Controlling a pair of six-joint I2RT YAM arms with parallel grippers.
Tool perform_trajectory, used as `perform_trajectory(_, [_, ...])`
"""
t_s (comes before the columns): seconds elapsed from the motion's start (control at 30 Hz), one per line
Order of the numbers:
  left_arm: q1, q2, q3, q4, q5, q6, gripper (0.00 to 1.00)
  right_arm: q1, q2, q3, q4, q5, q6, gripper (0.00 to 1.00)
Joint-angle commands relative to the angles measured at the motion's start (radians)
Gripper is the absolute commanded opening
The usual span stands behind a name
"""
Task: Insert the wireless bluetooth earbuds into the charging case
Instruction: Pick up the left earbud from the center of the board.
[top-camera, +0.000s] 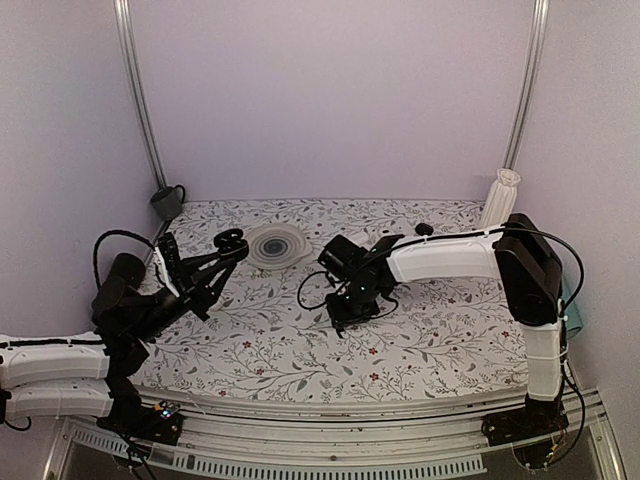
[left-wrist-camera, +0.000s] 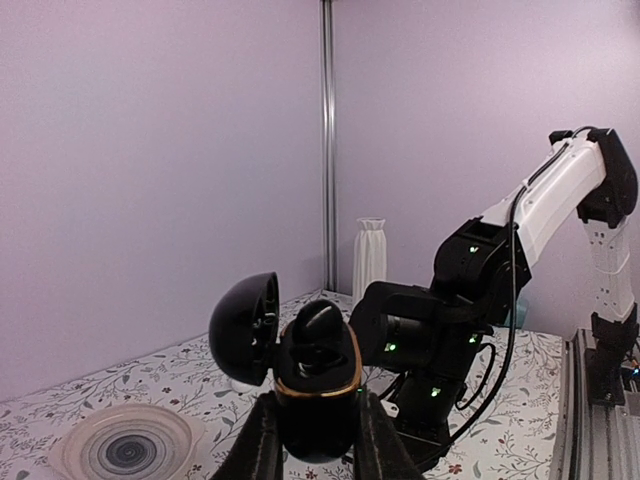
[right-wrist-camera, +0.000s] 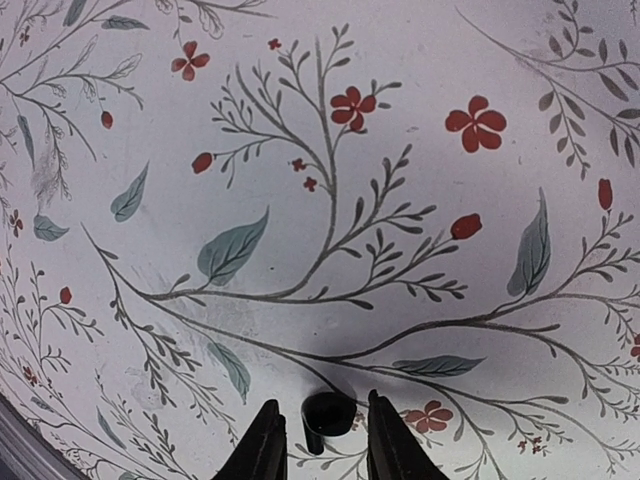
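Observation:
My left gripper (top-camera: 232, 246) is shut on the charging case (left-wrist-camera: 315, 395) and holds it upright above the table, its two fingers gripping the lower body. The case is glossy black with a gold rim, and its hinged lid (left-wrist-camera: 245, 328) stands open to the left. One black earbud (left-wrist-camera: 320, 328) sits in the case and sticks up out of it. My right gripper (right-wrist-camera: 322, 442) points down at the table, open. The other earbud (right-wrist-camera: 328, 413) lies on the cloth between its fingertips, with a gap on each side. In the top view the right gripper (top-camera: 341, 316) hides this earbud.
A white ribbed dish (top-camera: 277, 245) lies at the back centre, also in the left wrist view (left-wrist-camera: 125, 450). A grey cup (top-camera: 168, 202) stands at the back left and a white vase (top-camera: 500, 196) at the back right. A small black lump (top-camera: 424, 229) lies near the vase.

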Motion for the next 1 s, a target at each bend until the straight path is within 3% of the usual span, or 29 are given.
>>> perform_trajectory(0.0, [0.01, -0.015, 0.02, 0.006, -0.002, 0.011, 0.0, 0.008, 0.033, 0.035, -0.027, 0.013, -0.01, 0.28])
perform_trajectory(0.97, [0.01, -0.031, -0.006, 0.027, -0.015, 0.021, 0.0, 0.045, 0.092, 0.147, -0.162, 0.098, 0.002, 0.26])
